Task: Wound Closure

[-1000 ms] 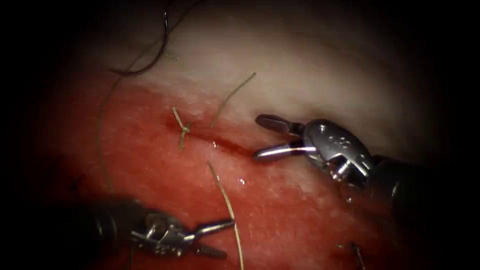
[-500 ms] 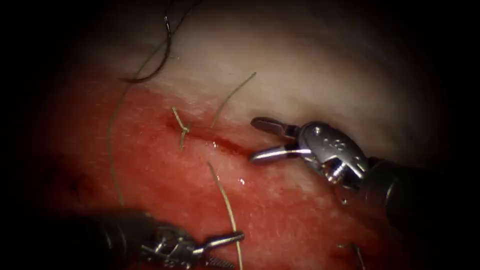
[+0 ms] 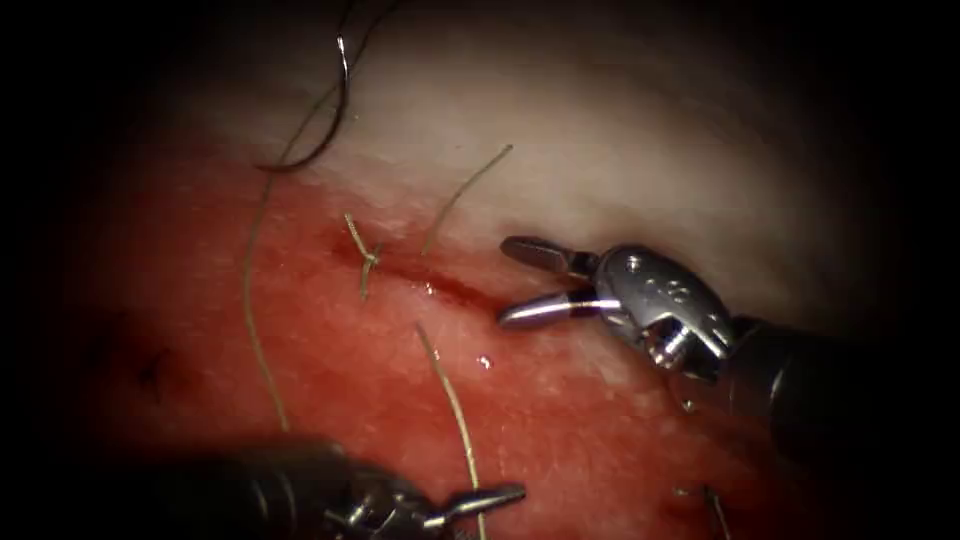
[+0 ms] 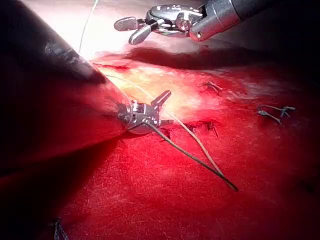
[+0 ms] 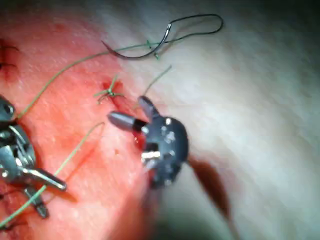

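The cut (image 3: 430, 285) runs across the red-stained tissue (image 3: 560, 420), with one tied knot (image 3: 367, 258) near its left end. The dark curved needle (image 3: 335, 110) lies free on the pale tissue far up and left of the cut, out of the tissue; it also appears as the needle (image 5: 145, 52). Its thread (image 3: 255, 330) trails down toward my left tool (image 3: 500, 497) at the bottom edge. That tool (image 4: 167, 107) has its jaws open, and a thread strand (image 5: 75, 150) crosses between them. My right tool (image 3: 508, 282) is open at the cut's right end, holding nothing.
One short thread end sticks out above the cut; the strand below it is the long thread. Older stitches (image 4: 275, 111) sit further along the tissue. Red fluid covers the tissue below the cut.
My left tool has slid right and down toward the bottom edge. The long thread and the needle have shifted right with it. The right tool edged slightly left.
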You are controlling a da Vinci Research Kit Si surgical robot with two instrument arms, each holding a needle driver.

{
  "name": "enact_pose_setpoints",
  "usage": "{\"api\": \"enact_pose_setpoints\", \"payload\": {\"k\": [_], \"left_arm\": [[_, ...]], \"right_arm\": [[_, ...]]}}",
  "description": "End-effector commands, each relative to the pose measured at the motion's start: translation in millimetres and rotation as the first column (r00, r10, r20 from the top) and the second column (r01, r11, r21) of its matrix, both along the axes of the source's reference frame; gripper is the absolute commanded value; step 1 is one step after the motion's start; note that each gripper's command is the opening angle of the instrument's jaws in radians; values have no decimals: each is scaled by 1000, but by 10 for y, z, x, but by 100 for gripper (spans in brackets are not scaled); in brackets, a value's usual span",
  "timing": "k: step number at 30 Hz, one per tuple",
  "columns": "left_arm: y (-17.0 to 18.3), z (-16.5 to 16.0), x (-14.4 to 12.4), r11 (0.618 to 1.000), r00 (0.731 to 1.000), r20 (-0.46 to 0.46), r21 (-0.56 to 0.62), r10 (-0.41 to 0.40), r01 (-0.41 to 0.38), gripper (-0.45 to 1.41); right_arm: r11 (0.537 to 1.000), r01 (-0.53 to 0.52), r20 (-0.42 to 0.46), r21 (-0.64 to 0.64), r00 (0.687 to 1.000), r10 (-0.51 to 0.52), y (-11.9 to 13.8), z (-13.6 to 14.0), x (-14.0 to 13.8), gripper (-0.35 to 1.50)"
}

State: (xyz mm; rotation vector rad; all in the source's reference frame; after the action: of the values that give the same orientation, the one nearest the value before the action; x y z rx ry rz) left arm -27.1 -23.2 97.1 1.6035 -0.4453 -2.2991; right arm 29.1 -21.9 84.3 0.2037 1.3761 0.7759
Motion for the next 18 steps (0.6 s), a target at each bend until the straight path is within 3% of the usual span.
{"api": "enact_pose_setpoints", "payload": {"k": [1, 3, 17, 18], "left_arm": [[-3, 6, -6, 1000, 1000, 0, 2, 6, -6, 27], [-6, 4, -5, 1000, 1000, -1, 3, 14, -14, 19], [-18, -7, 7, 999, 999, 6, 7, 47, -47, 14], [-18, -7, 8, 999, 999, 6, 8, 51, -51, -3]], "right_arm": [[1000, 1, -3, -2, 1000, -1, 1, 6, 9, 148], [1000, 1, -3, -2, 1000, -1, 1, 6, 10, 148], [1000, 6, 2, -5, 1000, -6, -1, 12, 15, 148], [1000, 6, 2, -5, 1000, -6, -1, 13, 15, 148]]}}
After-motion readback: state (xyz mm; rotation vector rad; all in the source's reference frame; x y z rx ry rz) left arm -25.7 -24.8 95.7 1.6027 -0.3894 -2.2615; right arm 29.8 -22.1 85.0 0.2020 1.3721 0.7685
